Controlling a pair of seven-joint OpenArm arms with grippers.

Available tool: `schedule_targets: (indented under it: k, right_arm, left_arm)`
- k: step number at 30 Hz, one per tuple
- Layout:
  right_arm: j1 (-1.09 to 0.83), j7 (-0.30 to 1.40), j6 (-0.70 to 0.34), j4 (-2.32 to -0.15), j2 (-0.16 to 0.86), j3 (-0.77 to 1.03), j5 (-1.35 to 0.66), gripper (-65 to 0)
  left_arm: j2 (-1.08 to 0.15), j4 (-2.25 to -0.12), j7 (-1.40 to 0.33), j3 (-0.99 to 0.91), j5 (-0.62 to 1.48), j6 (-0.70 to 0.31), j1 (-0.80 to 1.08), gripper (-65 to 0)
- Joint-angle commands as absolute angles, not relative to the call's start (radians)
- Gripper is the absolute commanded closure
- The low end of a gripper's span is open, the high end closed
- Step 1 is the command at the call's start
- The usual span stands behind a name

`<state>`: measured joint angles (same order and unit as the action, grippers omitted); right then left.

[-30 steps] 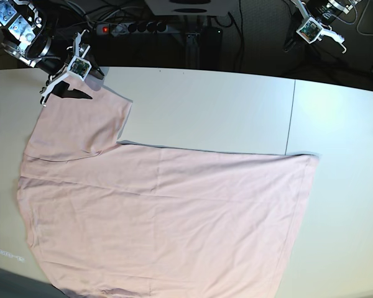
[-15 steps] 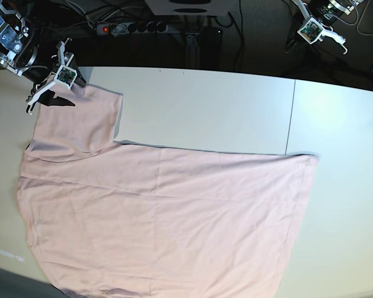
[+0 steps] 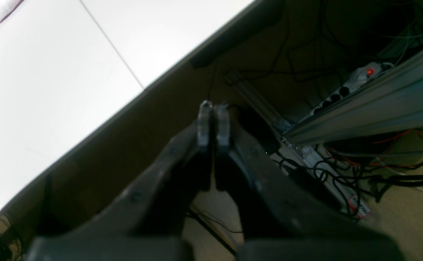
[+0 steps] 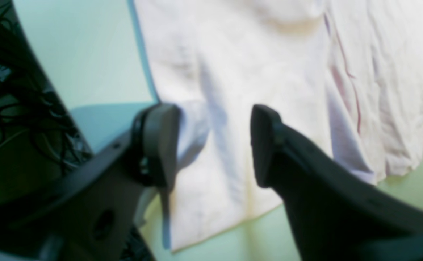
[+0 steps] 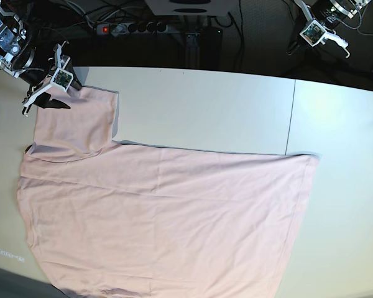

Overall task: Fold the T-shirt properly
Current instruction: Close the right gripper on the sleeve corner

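Pale pink T-shirt [image 5: 161,211] spread flat on white table [image 5: 236,105], one sleeve toward 11 o'clock. Right end effector [image 4: 213,145] spread wide just over that sleeve's end, pinching nothing. Left end effector [image 3: 213,121] pressed together, empty, off the table at 1 o'clock.

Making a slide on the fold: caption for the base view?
Right gripper open at the sleeve end of the T-shirt spread on the table.

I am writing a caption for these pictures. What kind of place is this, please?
Probably a robotics lab or test bench, not a home. A pink T-shirt lies on a plain white table between two robot arms, with a power strip and loose cables on the floor behind.
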<state>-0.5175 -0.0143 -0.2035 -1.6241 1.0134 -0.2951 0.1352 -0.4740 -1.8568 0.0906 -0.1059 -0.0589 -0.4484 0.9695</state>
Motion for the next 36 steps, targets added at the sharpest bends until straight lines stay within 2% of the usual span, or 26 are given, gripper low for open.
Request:
schedule_targets:
  k: [1, 8, 13, 28, 36]
  right_arm:
    - [-0.521, 0.034, -0.258, -1.61, 1.028, -0.294, 0.157, -27.4]
    - [-0.521, -0.003, -0.258, -1.561, 1.0, -0.294, 0.158, -16.9]
    - [-0.521, -0.003, -0.258, -1.551, 0.978, -0.294, 0.157, -0.1]
    - [-0.524, -0.003, -0.258, -1.556, 0.974, -0.294, 0.157, 0.0]
    - [-0.524, 0.01, -0.258, -1.614, 0.966, -0.293, 0.149, 0.0]
  left_arm:
    - [-0.482, -1.872, 0.109, -0.111, -0.048, -0.453, 0.983, -1.6]
    - [-0.482, -1.872, 0.115, -0.111, -0.045, -0.453, 0.983, -1.6]
    - [-0.483, -1.872, 0.116, -0.111, -0.045, -0.453, 0.983, -1.6]
    - [-0.482, -1.872, 0.117, -0.111, -0.045, -0.453, 0.984, -1.6]
    - [-0.482, -1.873, 0.183, -0.111, -0.022, -0.453, 0.984, -1.5]
